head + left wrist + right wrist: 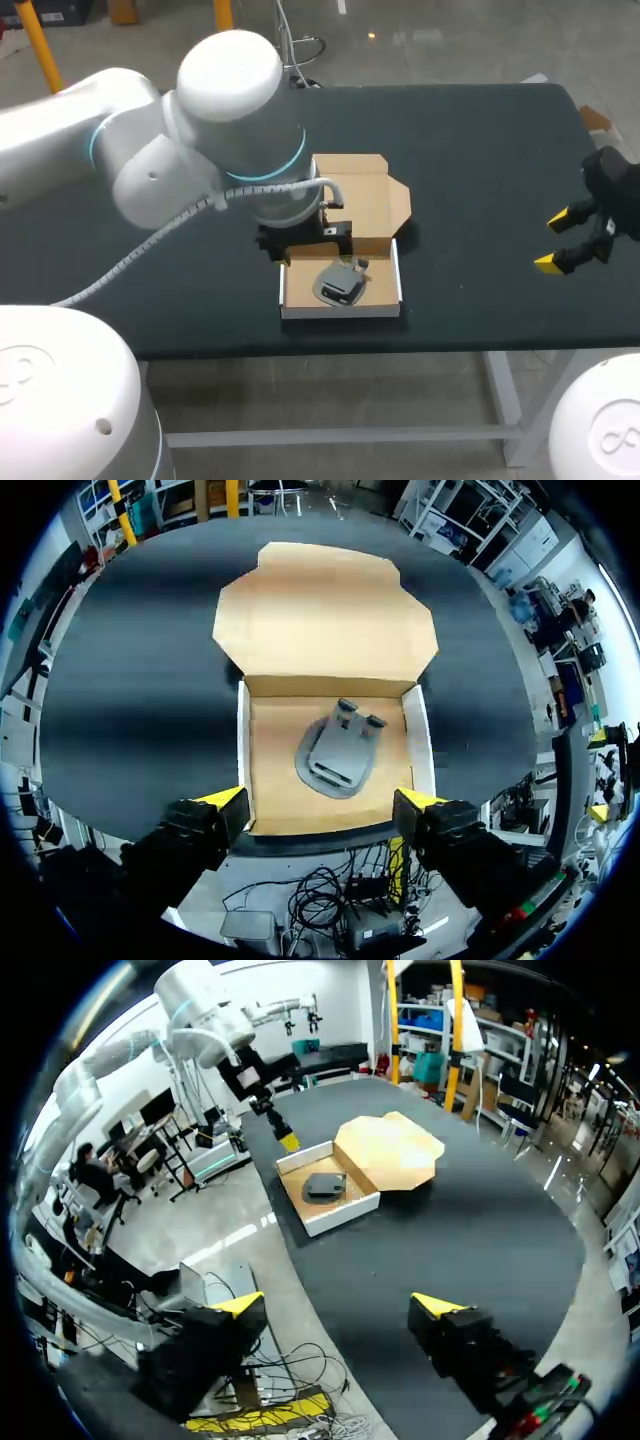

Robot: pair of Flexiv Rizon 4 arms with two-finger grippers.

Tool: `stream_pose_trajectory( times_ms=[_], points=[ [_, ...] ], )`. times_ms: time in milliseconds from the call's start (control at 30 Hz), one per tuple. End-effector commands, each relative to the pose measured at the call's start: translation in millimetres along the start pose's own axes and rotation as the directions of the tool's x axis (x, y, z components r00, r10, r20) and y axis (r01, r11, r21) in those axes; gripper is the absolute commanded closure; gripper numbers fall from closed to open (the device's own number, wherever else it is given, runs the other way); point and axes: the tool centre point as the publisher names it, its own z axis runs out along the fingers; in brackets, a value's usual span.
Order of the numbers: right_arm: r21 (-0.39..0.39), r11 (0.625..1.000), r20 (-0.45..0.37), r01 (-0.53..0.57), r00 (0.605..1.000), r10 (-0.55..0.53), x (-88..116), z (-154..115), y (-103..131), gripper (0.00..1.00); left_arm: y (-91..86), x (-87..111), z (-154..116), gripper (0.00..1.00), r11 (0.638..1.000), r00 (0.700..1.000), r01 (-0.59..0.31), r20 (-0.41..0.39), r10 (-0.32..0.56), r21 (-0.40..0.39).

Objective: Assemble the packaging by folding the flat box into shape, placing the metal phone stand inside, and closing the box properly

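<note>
A cardboard box (340, 297) lies open near the table's front edge, white-walled, its brown lid (362, 192) folded flat behind it. The grey metal phone stand (340, 283) lies inside the tray. My left gripper (303, 240) hangs above the box, mostly hidden under its own arm. In the left wrist view this gripper (320, 805) is open, its yellow tips on either side of the tray's (270, 770) near wall, with the stand (340, 755) ahead of it and nothing held. My right gripper (555, 241) is open and empty, far right of the box (330, 1188).
The black table (480, 150) stretches bare between the box and my right gripper (338, 1306). In the right wrist view my left arm's gripper (282, 1132) hangs over the box, and the open lid (392, 1150) lies beside the tray.
</note>
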Motion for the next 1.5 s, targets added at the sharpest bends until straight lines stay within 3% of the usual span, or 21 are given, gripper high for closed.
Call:
stream_pose_trajectory(
  times_ms=[33, 600, 767, 900, 1433, 1500],
  points=[
    [0.008, 1.000, -0.011, 0.008, 1.000, -0.008, -4.0, -2.7, 7.7, 0.00, -2.8, -27.2, -16.7, 0.00, 0.999, 0.996, -0.001, -0.085, 0.004, 0.034],
    [0.132, 0.988, -0.137, 0.074, 0.989, -0.055, -30.0, -2.0, 65.1, 0.00, -35.9, -74.6, -16.4, 0.00, 0.987, 0.950, -0.145, -0.270, 0.158, 0.069],
    [0.167, 0.983, -0.165, 0.076, 0.985, -0.048, -35.4, -0.6, 75.2, 0.00, -45.8, -82.6, -14.6, 0.00, 0.973, 0.922, -0.203, -0.314, 0.227, 0.109],
    [0.187, 0.979, -0.184, 0.080, 0.982, -0.045, -38.9, 1.0, 82.5, 0.00, -54.4, -89.0, -15.5, 0.00, 0.952, 0.881, -0.259, -0.364, 0.303, 0.164],
    [0.239, 0.963, -0.126, 0.122, 0.988, -0.094, -50.8, 2.8, 109.2, 0.00, -56.2, -91.1, -16.6, 0.00, 0.955, 0.878, -0.245, -0.380, 0.292, 0.167],
    [0.241, 0.961, -0.130, 0.135, 0.986, -0.106, -51.5, 3.5, 113.0, 0.00, -58.8, -96.0, -15.2, 0.00, 0.953, 0.851, -0.250, -0.430, 0.302, 0.173]
  ],
)
